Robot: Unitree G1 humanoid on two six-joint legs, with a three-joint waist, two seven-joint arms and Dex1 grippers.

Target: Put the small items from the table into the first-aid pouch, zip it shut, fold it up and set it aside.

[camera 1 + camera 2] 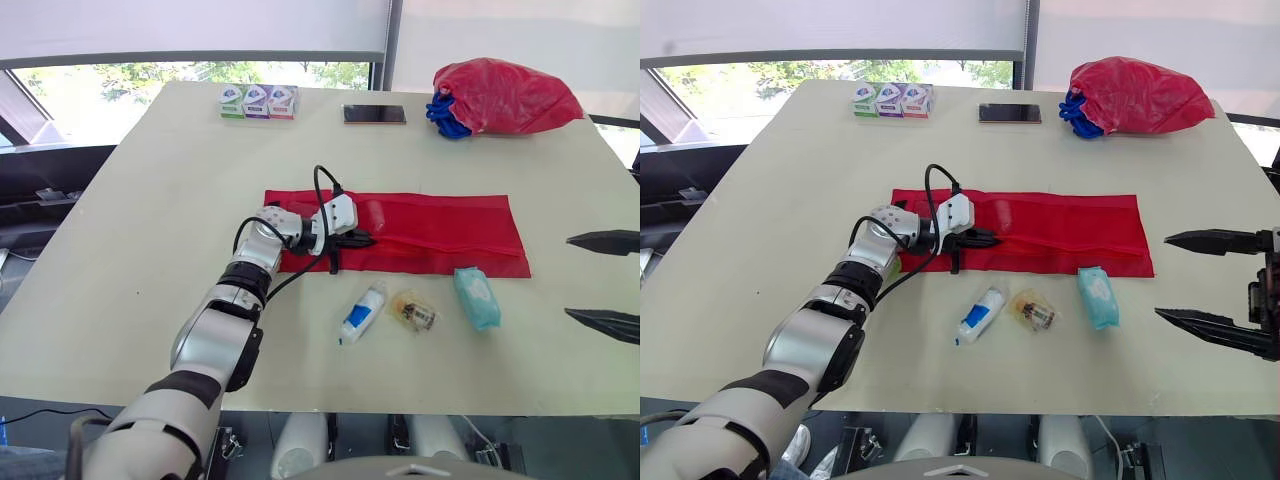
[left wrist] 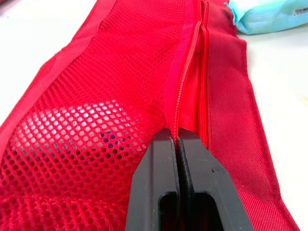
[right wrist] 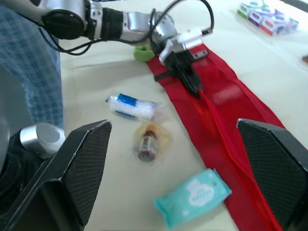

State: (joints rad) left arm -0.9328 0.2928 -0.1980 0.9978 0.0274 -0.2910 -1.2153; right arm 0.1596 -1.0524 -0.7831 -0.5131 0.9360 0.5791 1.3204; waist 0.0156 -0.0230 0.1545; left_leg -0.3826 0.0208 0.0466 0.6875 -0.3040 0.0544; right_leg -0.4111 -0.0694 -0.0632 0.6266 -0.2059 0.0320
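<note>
The left arm stretches forward, its left gripper [image 1: 365,240] lying on the red pouch [image 1: 440,230] at table centre. The left wrist view shows its fingers [image 2: 159,168] pressed together at the zip. The right gripper [image 1: 1162,277] hovers wide open and empty at the pouch's 3 o'clock. The tube [image 1: 362,311], vial [image 1: 414,311] and wipes [image 1: 476,297] lie at 6 o'clock.

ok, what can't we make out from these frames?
1. Left wrist view: whether the left pincer grips a zipper pull; its shut fingers cover it.
2. Same view: what's inside the pouch's mesh pocket; mesh veils it.
3. Right wrist view: green thing, mostly hidden by the left arm.
4. Eye views: print on three boxes; too small.
</note>
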